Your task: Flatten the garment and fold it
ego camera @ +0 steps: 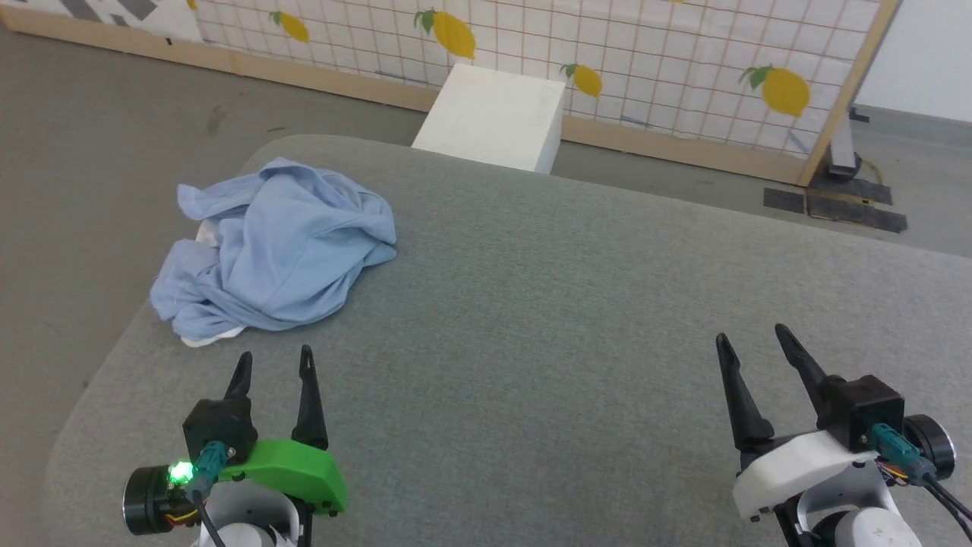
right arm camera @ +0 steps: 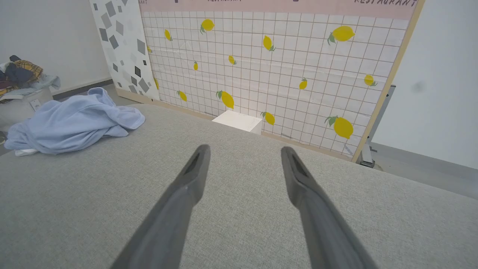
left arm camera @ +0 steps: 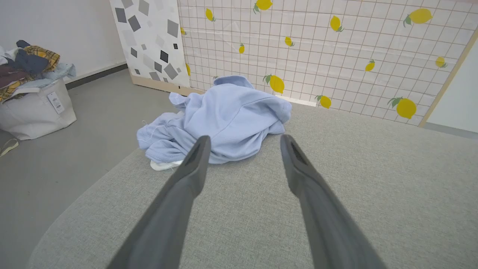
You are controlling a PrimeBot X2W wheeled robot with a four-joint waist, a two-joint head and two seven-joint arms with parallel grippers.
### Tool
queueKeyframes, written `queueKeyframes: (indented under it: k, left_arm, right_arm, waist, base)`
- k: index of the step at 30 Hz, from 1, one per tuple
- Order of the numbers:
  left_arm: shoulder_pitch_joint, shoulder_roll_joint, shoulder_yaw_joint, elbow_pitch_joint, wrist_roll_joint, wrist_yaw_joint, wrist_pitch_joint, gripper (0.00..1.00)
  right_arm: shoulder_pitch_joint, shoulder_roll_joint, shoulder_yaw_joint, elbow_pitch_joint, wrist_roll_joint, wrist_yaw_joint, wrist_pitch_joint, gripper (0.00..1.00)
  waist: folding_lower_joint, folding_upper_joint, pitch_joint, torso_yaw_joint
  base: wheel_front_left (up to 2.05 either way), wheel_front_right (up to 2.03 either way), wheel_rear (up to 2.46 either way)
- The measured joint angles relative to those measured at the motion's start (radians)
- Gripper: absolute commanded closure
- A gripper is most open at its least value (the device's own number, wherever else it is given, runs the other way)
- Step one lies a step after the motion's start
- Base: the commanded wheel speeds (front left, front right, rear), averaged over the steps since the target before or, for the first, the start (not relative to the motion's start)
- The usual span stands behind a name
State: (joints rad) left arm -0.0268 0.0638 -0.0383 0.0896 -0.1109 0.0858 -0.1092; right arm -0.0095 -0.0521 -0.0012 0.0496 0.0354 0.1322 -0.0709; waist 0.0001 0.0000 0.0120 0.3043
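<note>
Well, one garment (ego camera: 277, 243) is all I count: a light blue heap, crumpled, lying on the grey desk (ego camera: 569, 304) near its far left corner, with a scrap of white poking out at its near edge. Two grippers hover over the near side of the desk. The left gripper (ego camera: 275, 353) sits just short of the heap, not touching it. The right gripper (ego camera: 751, 334) is well apart from it, over bare cloth. Each has two dark fingers (left arm camera: 186, 179), four in all, spread wide and holding nothing.

The head view takes in one white box (ego camera: 493, 114) on the floor beyond the desk, against a screen (ego camera: 683, 45) printed with lemons. The right wrist view catches that box too.

The left wrist view has the heap straight ahead past its fingertips. It adds one pale bag (left arm camera: 35, 108) on the floor, piled with clothes, and one speckled panel (left arm camera: 149, 41) beside the screen.

The right wrist view puts the garment off at its left side and shows lettering along the screen's top.
</note>
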Motion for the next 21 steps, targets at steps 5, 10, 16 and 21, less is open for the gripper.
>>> queueKeyframes:
  k: [5,10,16,21]
  left_arm:
    - [0.0,0.0,-0.001,0.004,-0.005,0.012,-0.011,0.0]
    - [0.0,0.001,-0.002,0.014,-0.03,0.021,-0.027,0.0]
    - [-0.001,0.002,-0.004,0.016,-0.039,0.039,-0.04,0.0]
    - [-0.001,0.002,-0.005,0.02,-0.047,0.049,-0.051,0.0]
  right_arm:
    - [-0.01,0.0,0.001,0.006,0.001,0.0,-0.006,0.0]
    - [-0.011,0.0,0.003,0.011,0.006,0.0,-0.015,0.0]
    - [-0.011,0.0,0.003,0.016,0.01,0.0,-0.023,0.0]
    - [-0.012,0.0,0.004,0.021,0.014,0.0,-0.028,0.0]
  waist:
    - [0.0,0.0,0.001,0.027]
    - [0.0,0.0,0.001,0.064]
    - [0.0,0.0,0.003,0.094]
    - [0.0,0.0,0.006,0.118]
  base:
    - [0.0,0.0,0.0]
    - [0.0,0.0,0.0]
    - [0.0,0.0,0.0]
    - [0.0,0.0,0.0]
